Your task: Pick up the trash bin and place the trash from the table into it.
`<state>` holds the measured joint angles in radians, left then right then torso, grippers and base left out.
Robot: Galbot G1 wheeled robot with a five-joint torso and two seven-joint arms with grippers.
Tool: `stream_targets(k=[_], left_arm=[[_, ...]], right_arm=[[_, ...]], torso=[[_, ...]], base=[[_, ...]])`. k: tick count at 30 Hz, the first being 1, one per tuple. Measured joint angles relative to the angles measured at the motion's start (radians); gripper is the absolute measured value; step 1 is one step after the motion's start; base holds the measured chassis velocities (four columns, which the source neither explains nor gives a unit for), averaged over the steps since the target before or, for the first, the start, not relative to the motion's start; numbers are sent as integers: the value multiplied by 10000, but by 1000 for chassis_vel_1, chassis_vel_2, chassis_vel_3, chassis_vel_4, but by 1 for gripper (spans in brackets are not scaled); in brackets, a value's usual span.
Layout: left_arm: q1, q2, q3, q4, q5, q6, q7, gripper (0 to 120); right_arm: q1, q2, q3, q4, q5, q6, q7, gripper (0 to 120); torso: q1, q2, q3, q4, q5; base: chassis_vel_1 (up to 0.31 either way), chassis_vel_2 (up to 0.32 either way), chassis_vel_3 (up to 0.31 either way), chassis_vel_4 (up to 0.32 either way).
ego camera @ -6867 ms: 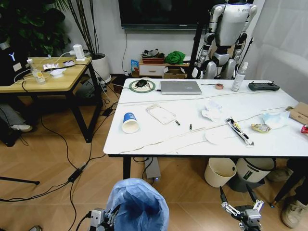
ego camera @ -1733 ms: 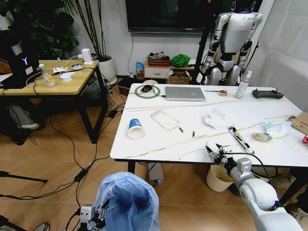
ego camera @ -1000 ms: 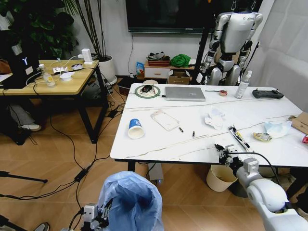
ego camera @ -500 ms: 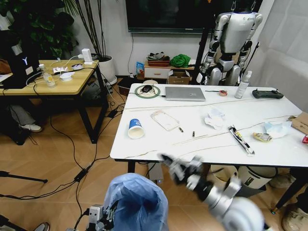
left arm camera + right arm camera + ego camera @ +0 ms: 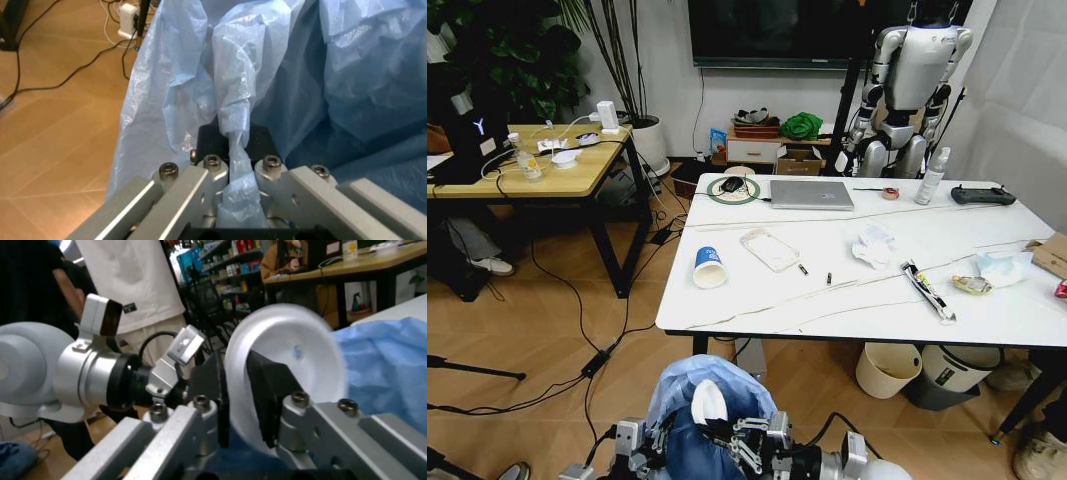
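The trash bin (image 5: 689, 425), lined with a crinkly pale-blue bag, stands on the floor in front of the table (image 5: 757, 300). My left gripper (image 5: 649, 447) is at its left side, shut on a fold of the bag (image 5: 233, 100), as the left gripper (image 5: 235, 145) shows close up. My right gripper (image 5: 723, 430) hovers over the bin's mouth, shut on a white round disc (image 5: 707, 402) of trash; the right gripper (image 5: 239, 390) pinches the disc (image 5: 293, 345) by its rim. On the table lie a paper cup (image 5: 709, 267), a clear pack (image 5: 769, 249), a tissue (image 5: 872, 245) and wrappers (image 5: 927, 290).
A silver laptop (image 5: 812, 193), a black remote (image 5: 980, 194) and a spray bottle (image 5: 932, 175) sit at the table's far side. A cream bin (image 5: 889, 368) and a grey bin (image 5: 952, 370) stand under it. A light-wood table (image 5: 537, 170) and floor cables (image 5: 577, 370) are at the left.
My right gripper took the white disc from the table's front edge, swung up and left with it, and now holds it over the bin. The left gripper stayed on the bag.
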<state>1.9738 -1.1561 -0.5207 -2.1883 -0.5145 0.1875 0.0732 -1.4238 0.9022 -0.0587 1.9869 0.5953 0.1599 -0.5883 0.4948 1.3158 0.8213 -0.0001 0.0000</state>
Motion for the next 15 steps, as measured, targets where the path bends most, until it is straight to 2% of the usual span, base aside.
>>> stream_targets(k=[3,7,9,12,14,15], left_arm=[[-53,4,32,-22,-21,24,-35,0],[-93,-45,103,-69,-67,86,-156,0],[-66,-55,107,-85,-77,94,-175,0],[97,-119,74,-104,-34,103,-220,0],[165,-184,-12,-111,6,104,-234,0],[165,-184,-12,-111,6,104,-234,0]], right_arm=[[-97,-73,199,117,-9,12,0,25],[-129,-153,638,618,302,-8,284,43],[-87,-127,723,700,443,-34,426,45],[577,295,1296,947,1345,-439,1741,59],[1167,633,1613,806,1761,-1076,2788,68],[1167,633,1613,806,1761,-1076,2788,68]], torso=[[0,0,0,-1,1],[0,0,0,-2,-1],[0,0,0,-2,-1],[0,0,0,0,0],[0,0,0,2,2],[0,0,0,2,2]], base=[[0,0,0,0],[0,0,0,0],[0,0,0,0],[0,0,0,0],[0,0,0,0],[0,0,0,0]])
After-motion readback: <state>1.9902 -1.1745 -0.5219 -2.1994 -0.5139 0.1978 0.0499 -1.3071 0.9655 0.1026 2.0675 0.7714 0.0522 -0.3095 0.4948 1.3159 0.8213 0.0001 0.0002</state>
